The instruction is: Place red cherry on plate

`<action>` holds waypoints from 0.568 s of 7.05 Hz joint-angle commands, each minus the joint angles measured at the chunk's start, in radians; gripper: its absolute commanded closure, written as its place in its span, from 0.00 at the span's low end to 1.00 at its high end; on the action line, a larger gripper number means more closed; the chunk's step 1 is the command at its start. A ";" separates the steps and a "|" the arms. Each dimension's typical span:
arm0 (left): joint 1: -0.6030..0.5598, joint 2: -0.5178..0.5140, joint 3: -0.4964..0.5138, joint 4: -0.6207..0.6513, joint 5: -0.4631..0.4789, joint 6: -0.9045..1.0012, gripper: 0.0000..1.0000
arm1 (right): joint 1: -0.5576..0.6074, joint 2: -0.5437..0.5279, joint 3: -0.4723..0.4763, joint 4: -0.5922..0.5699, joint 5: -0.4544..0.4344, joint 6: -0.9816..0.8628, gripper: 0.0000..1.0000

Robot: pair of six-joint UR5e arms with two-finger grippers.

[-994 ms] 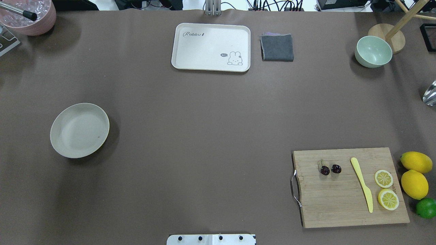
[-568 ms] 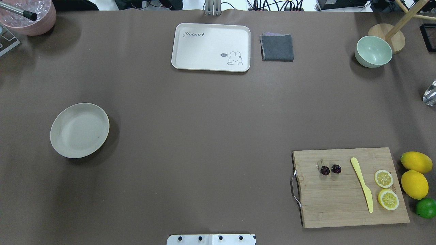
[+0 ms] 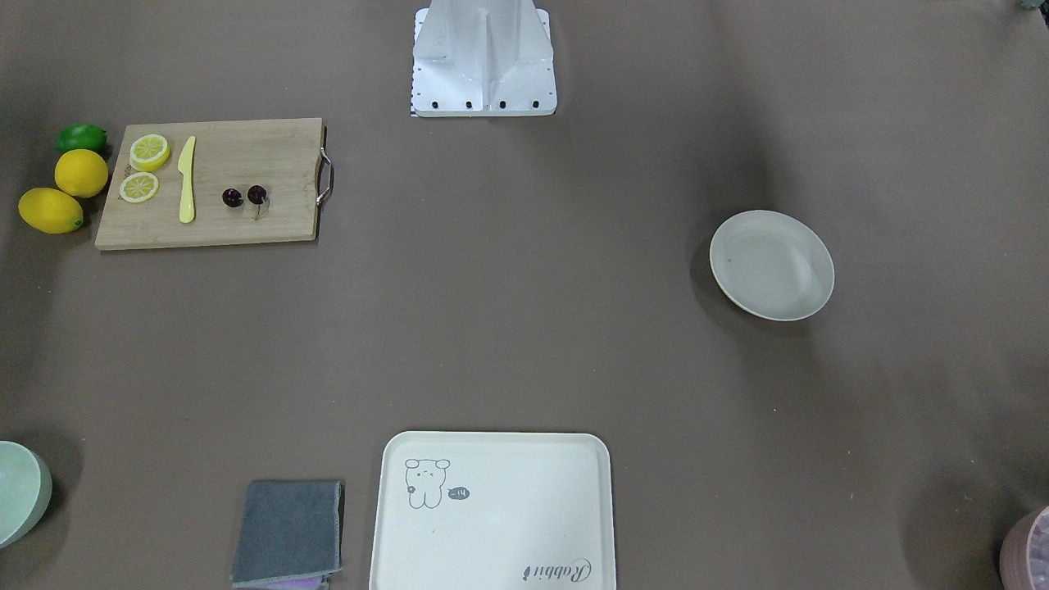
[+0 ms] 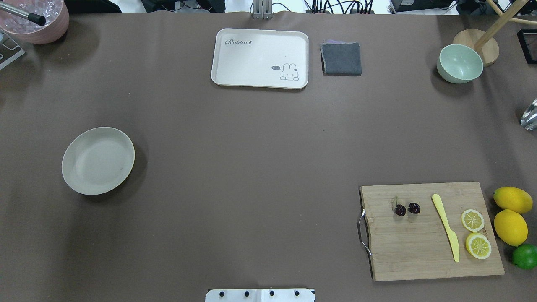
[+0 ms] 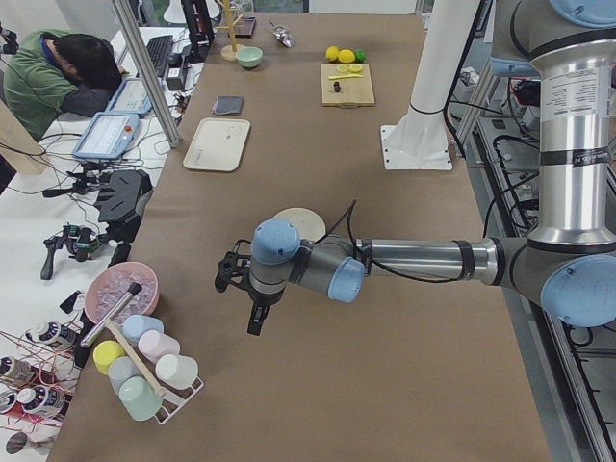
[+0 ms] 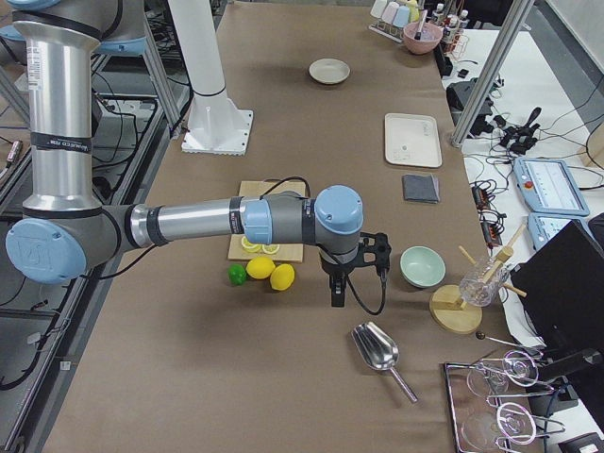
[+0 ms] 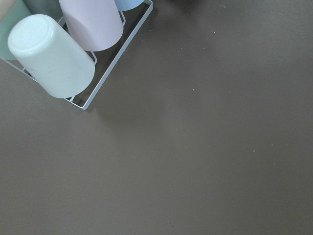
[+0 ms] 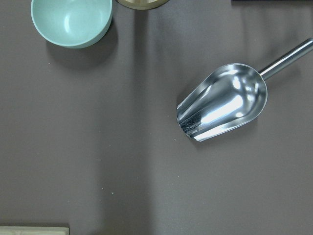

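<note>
Left gripper (image 5: 254, 325) hangs fingers-down from the near arm's wrist in the left side view, above bare brown table covering (image 4: 251, 159) near a white wire rack (image 7: 107, 68) of overturned pastel cups. It shows only from the side, so I cannot tell how far its jaws are parted, but it holds nothing. The right gripper (image 6: 337, 297) also points down, near a pale green bowl (image 6: 422, 265) and a shiny metal scoop (image 8: 222, 102). It too shows only from the side, and its opening cannot be judged, but it holds nothing.

The red cherry (image 4: 407, 208), a pair of small glossy dark maroon fruits joined by thin stems, lies on a rectangular wooden cutting board (image 4: 411, 251) on the robot's right. It sits between the board's metal handle (image 4: 363, 232) and a pale yellow plastic knife (image 4: 445, 226). Beyond the knife, two round lemon slices (image 4: 473, 220) rest on the same board. Just off the board's right-hand edge lie two whole yellow lemons (image 4: 510, 227) and a green lime (image 4: 525, 256).

The round, shallow off-white plate (image 4: 98, 160) sits on the robot's left side of the table, well apart from the board and the fruit. In the left side view the left arm's wrist partly covers it.

At the table's far edge lie a rectangular cream tray (image 4: 260, 54) with a cartoon animal drawing and, just beside it, a folded grey cloth (image 4: 341, 58).
</note>
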 commanded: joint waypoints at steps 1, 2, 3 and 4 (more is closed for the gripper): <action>0.005 -0.010 -0.004 -0.003 -0.017 -0.017 0.02 | 0.000 0.000 0.001 0.000 -0.001 -0.002 0.00; 0.037 -0.022 -0.013 -0.006 -0.037 -0.110 0.02 | 0.000 0.000 0.001 0.000 -0.001 0.000 0.00; 0.100 -0.030 -0.052 -0.015 -0.046 -0.239 0.02 | 0.000 0.000 0.001 0.000 -0.002 0.000 0.00; 0.170 -0.033 -0.054 -0.094 -0.040 -0.355 0.02 | 0.000 0.003 0.001 0.000 0.010 0.008 0.00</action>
